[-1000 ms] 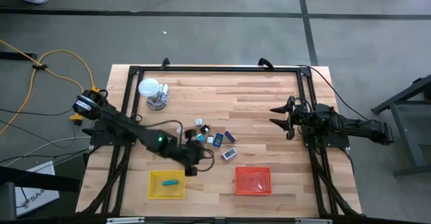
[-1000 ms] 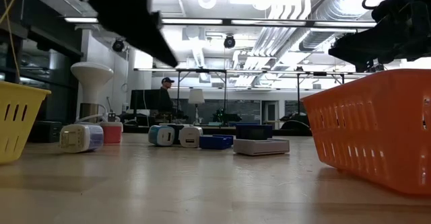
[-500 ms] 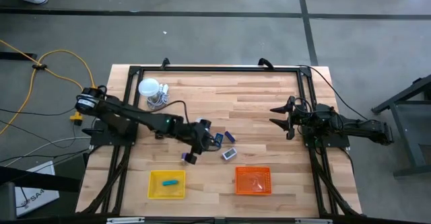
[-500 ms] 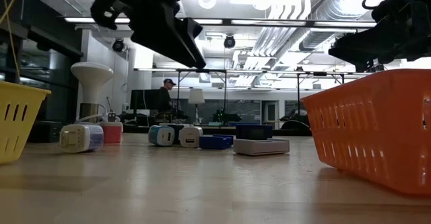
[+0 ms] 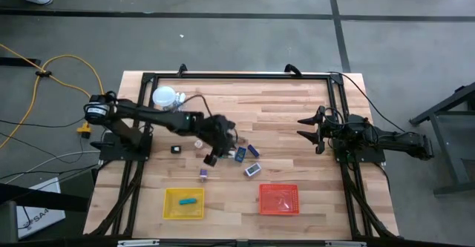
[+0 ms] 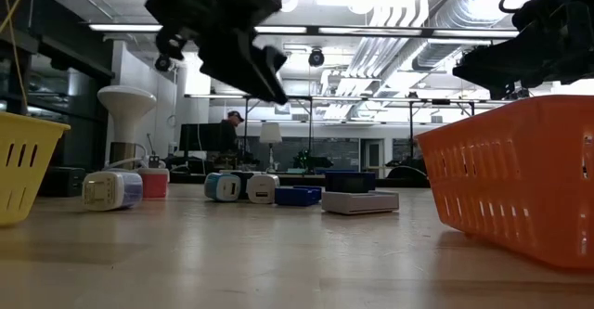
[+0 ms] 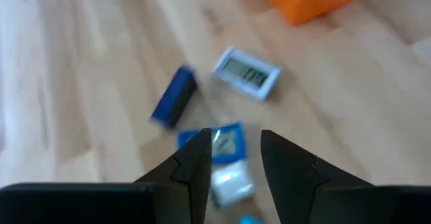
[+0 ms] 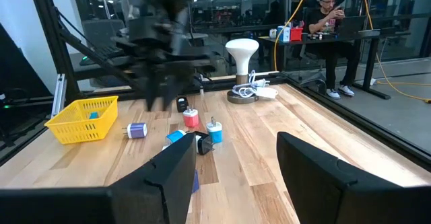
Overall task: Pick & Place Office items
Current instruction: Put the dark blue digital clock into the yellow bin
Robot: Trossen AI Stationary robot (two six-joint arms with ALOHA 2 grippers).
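Grey concrete floor surrounds the pale wooden plank counter (image 5: pixel 282 113), which is edged by a black metal frame. Taking the yellow mesh plastic tray (image 5: pixel 183 203) at the counter's near edge as the landmark: a small teal block (image 5: pixel 188 200) lies inside it. Just beyond the tray, toward the counter's middle, a little purple and white plug-in charger lies on the wood, and a tiny black block (image 5: pixel 176 149) sits farther off on the left arm's side. The main cluster of small blue, white and black office items (image 5: pixel 241 153) is farther still from the tray, toward the middle, with a white flat gadget with a grey display (image 5: pixel 252 170) at its edge nearest the orange mesh plastic tray (image 5: pixel 279 199), which stands well apart from the yellow one along the same edge.

Above that cluster hangs the left pincer (image 5: pixel 214 155); its wrist camera shows the fingers (image 7: pixel 192 170) parted a little with nothing between them. On the far side of the cluster from the yellow tray, the right pincer (image 5: pixel 306 127) waits with its fingers half open and empty. A white flared lamp-like object on a round base (image 5: pixel 166 99) stands at the far left corner.
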